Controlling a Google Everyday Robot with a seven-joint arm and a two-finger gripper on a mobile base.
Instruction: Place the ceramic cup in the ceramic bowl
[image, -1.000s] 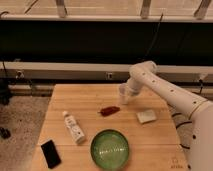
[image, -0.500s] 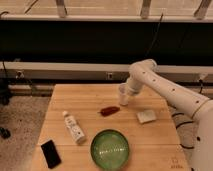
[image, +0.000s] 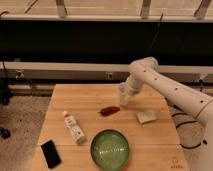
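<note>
The small white ceramic cup (image: 123, 96) is at the end of my arm, over the back middle of the wooden table (image: 90, 100). My gripper (image: 124, 93) is shut on the cup and comes down onto it from the upper right. The large green ceramic bowl (image: 110, 148) sits near the table's front edge, in front of the cup and a little to its left, apart from it. The cup's underside is just above or at the table top; I cannot tell which.
A red-brown packet (image: 109, 110) lies just in front and left of the cup. A white labelled bottle (image: 73, 127) lies on the left, a black phone-like slab (image: 50, 153) at the front left, a pale sponge (image: 145, 116) on the right.
The gripper has risen slightly. The bowl and the other items have not moved.
</note>
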